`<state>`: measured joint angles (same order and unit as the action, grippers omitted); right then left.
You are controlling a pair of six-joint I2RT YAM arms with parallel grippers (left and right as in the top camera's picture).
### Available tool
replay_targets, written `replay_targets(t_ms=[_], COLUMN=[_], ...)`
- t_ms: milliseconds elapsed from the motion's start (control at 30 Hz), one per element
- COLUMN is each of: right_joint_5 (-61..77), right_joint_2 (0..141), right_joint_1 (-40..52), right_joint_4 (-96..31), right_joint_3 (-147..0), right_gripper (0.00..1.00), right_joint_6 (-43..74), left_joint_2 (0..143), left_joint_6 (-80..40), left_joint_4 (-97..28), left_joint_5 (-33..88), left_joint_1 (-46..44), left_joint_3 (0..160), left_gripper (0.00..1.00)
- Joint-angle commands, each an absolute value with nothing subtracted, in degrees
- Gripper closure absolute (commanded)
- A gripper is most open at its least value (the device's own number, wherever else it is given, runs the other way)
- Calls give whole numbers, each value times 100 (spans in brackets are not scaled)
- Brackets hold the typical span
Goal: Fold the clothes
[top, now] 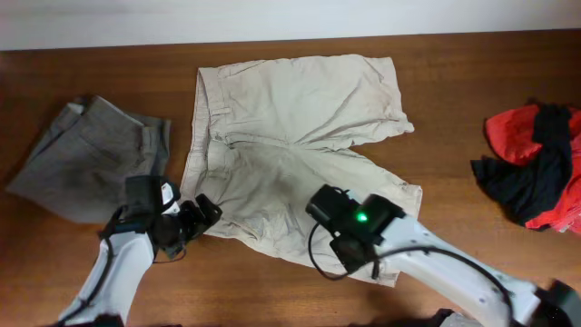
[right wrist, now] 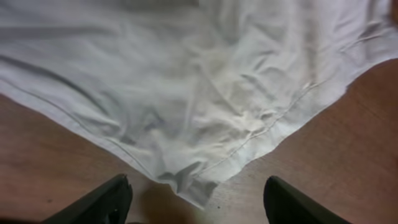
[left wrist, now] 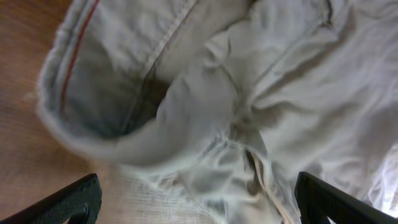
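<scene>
Two arms are reaching over a wooden table (top: 454, 109) on which beige shorts (top: 300, 136) are lying spread at the centre, waistband pointing left and both legs pointing right. Grey shorts (top: 86, 154) are sitting bunched at the left, just apart from the beige pair. Red and black garments (top: 536, 163) are lying heaped at the far right edge. The right gripper (right wrist: 196, 193) is hovering over the near leg, fingers spread wide and grasping nothing, a hem corner lying between them. The left gripper (left wrist: 196, 186) is hanging over the near waistband end, also spread wide and holding nothing.
</scene>
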<state>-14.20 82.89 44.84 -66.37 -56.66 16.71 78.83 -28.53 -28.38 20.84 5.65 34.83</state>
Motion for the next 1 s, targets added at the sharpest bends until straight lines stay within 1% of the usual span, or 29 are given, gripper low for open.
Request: replay_targets(t_ms=[0, 133, 200, 233, 367, 433, 467, 533, 600, 700, 967], right_joint_5=[-1640, -1820, -1828, -1828, -1865, -1874, -1872, -1863, -1754, -1431, -1365], right_joint_2=[8554, 8554, 8554, 8556, 8556, 8556, 8556, 8556, 8558, 8569, 8949], right_joint_1=[4630, 4665, 4665, 4665, 4665, 4663, 4663, 4665, 4665, 4744, 5734], right_joint_4=[-6567, -6573, -6602, -6602, -6615, -6615, -6615, -6628, -6676, -6652, -6558], right_joint_3=[-5642, -5642, -5642, -5642, -5642, -5642, -5642, -5642, -5638, -5586, -5461], right_gripper=[28, 28, 28, 28, 28, 28, 28, 29, 31, 31, 25], right_joint_6=[1750, 1857, 1857, 1872, 2029, 2032, 2029, 2025, 1903, 1498, 1199], left_joint_2=[8394, 8812, 8932, 8947, 8923, 8899, 8882, 8838, 8764, 8670, 8632], left_joint_6=[-2932, -2930, -2926, -2926, -2906, -2818, -2766, -2749, -2749, -2735, -2674], left_joint_4=[-2504, -2261, -2182, -2141, -2014, -2016, -2016, -2008, -1951, -1951, -1949], left_joint_5=[2220, 2318, 2316, 2316, 2342, 2373, 2421, 2427, 2432, 2451, 2445], left_joint_1=[596, 596, 596, 596, 596, 596, 596, 598, 607, 607, 607], left_joint_3=[3448, 3448, 3448, 3448, 3454, 3454, 3454, 3461, 3485, 3514, 3514], left_gripper=[2, 11, 23, 30, 68, 84, 89, 93, 93, 93, 93])
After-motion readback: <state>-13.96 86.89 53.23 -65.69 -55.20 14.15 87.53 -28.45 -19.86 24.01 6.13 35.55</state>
